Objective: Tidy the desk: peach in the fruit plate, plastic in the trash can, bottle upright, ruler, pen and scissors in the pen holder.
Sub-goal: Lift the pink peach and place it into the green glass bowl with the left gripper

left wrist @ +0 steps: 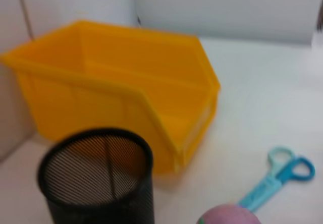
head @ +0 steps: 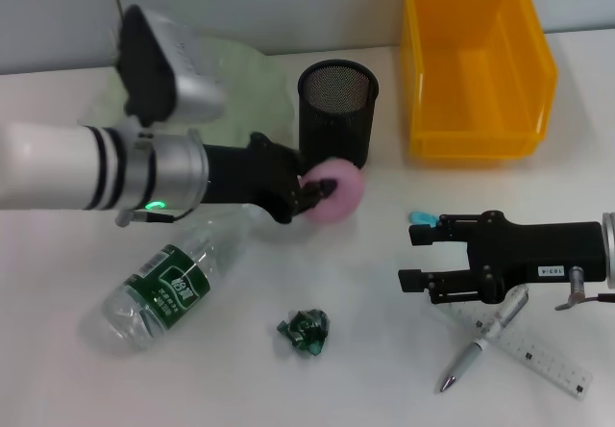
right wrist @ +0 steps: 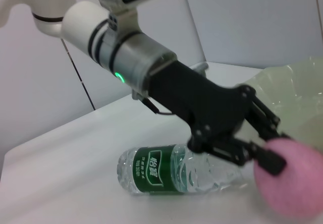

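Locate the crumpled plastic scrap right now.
In the head view the crumpled plastic scrap lies on the table near the front edge, centre, just right of the lying bottle and left of the pen, untouched by either gripper.

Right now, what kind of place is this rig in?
Probably a staged desk in a lab: a plain white table against a bare wall, set with a mesh pen holder, a yellow bin, and a pen and ruler lying loose.

A black mesh pen holder [head: 337, 110] stands at the back of the white desk [head: 384, 369], an orange plastic bin [head: 475, 62] to its right. A clear plastic bottle with green label [head: 165, 290] lies front-left; a crumpled green plastic scrap [head: 305, 331] lies right of it.
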